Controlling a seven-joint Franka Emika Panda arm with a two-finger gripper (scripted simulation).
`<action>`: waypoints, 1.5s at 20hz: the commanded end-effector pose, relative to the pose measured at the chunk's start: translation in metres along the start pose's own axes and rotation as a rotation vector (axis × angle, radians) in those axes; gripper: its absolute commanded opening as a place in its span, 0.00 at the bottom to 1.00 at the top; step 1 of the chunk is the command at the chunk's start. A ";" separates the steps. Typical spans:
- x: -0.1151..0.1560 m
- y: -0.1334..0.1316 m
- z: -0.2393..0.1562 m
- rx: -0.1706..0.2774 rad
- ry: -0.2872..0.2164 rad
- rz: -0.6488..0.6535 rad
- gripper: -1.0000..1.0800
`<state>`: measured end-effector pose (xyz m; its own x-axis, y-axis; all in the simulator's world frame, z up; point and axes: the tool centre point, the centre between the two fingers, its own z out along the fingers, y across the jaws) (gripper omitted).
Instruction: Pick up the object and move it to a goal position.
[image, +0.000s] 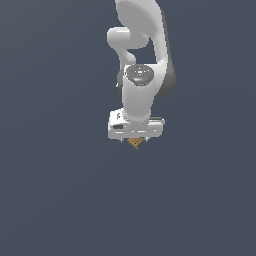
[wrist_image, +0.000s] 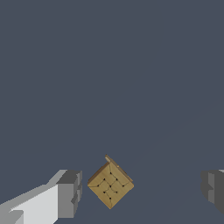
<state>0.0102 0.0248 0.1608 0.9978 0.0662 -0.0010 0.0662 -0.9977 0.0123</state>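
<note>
Two fingers of the gripper (wrist_image: 140, 192) stand wide apart, open and empty, with the object (wrist_image: 110, 183) between them, nearer one finger (wrist_image: 70, 192) and touching neither. The tan block sits turned cornerwise to the jaws, probably a straddle ahead of closing. Both views show this gap; in the exterior view the white arm (image: 142, 60) hides all but a golden corner of the piece under the hand.
</note>
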 end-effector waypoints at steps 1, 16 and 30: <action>0.000 0.000 0.000 0.000 0.000 0.000 0.96; 0.001 0.035 0.001 -0.003 0.004 0.042 0.96; -0.016 0.023 0.028 -0.006 0.002 -0.150 0.96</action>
<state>-0.0010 -0.0017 0.1382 0.9835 0.1811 -0.0004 0.1811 -0.9833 0.0177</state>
